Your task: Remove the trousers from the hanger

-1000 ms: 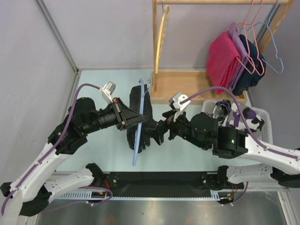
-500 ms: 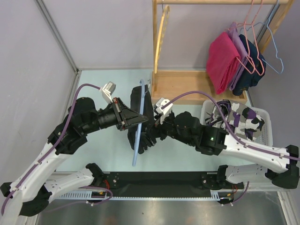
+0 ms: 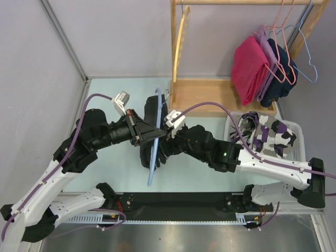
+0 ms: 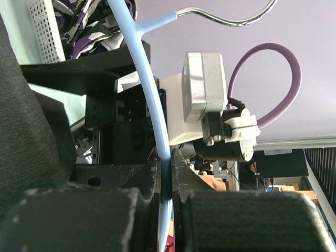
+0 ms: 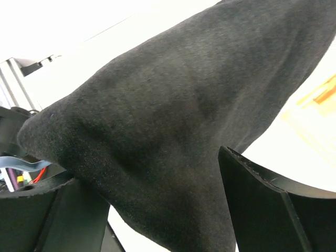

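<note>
Mid-bench, nearest the arm bases:
- Left hand [image 4: 165, 181] is clamped tight on the shoulder bar of the blue hanger [image 4: 148, 84], holding it up off the bench [image 3: 110, 100].
- Black trousers [image 5: 173, 94] are draped over that hanger, bunched between the two arms.
- Right hand [image 5: 147, 168] is spread wide, one finger on either side of a thick fold of the trousers. It has hold of nothing yet.

Step in hand, as I judge it: grip the cloth, then draw it off.
- Close the right hand deep on the fold so that it takes both layers.
- Pull along the bar toward its free end, not across it.
- The left hand should only brace, or the cloth may snag at the shoulder.

Count:
- Blue hanger: one.
- Black trousers: one pair.
- White basket [image 3: 300, 137] of patterned cloth: one, further right.
- Wooden rack [image 3: 210, 97]: one, at the far edge.
- Hung garments [image 3: 249, 65] on its rail: three, pink, purple and navy.
- Bare pale hanger [image 3: 181, 37]: one.
</note>
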`<act>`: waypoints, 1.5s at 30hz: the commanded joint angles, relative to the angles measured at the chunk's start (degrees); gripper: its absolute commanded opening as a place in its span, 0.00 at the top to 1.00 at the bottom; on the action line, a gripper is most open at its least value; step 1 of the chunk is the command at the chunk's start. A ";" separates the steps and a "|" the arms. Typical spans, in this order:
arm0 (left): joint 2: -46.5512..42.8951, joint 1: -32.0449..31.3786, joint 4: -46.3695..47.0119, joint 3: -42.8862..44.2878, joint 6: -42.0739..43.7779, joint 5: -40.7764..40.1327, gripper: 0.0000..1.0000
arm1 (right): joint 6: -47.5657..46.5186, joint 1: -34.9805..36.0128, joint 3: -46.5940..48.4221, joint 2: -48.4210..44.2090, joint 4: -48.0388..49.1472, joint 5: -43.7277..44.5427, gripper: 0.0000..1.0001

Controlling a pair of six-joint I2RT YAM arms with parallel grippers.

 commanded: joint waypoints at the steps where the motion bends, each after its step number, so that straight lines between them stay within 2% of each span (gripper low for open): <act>1: -1.95 0.46 9.69 4.67 1.60 2.25 1.00 | -2.23 -1.75 0.13 -2.76 1.82 2.84 0.20; 8: -2.04 0.55 9.60 4.49 1.26 2.43 0.99 | -3.20 -2.89 0.66 -1.45 1.81 5.92 0.19; 17: -2.65 0.46 9.69 4.23 0.37 3.04 1.00 | -3.55 -2.63 -3.56 2.07 17.36 10.84 0.21; 21: -3.36 0.46 9.69 3.27 0.11 2.95 0.99 | -3.64 -2.19 -5.32 2.86 23.59 12.77 0.37; 23: -3.80 0.46 9.78 2.56 -0.06 2.60 0.99 | -3.64 -1.84 -6.02 2.69 25.71 13.21 0.42; 24: -3.97 0.46 9.78 2.30 0.02 2.60 1.00 | -3.38 -1.75 -6.89 2.69 27.64 13.48 0.50; 26: -4.24 0.46 9.78 1.60 -0.15 2.16 1.00 | -3.37 -1.23 -7.60 2.42 29.41 14.18 0.54; 33: -6.43 0.46 9.43 -0.25 0.29 -1.17 1.00 | -1.36 -0.61 -8.22 2.16 32.49 15.76 0.98; 34: -6.87 0.46 8.99 -0.52 0.29 -1.96 1.00 | -0.92 -0.35 -8.13 1.90 32.66 16.55 1.00; 45: -11.27 0.46 5.47 -5.26 1.78 -12.51 1.00 | -2.05 6.42 -8.57 -3.46 34.60 22.44 1.00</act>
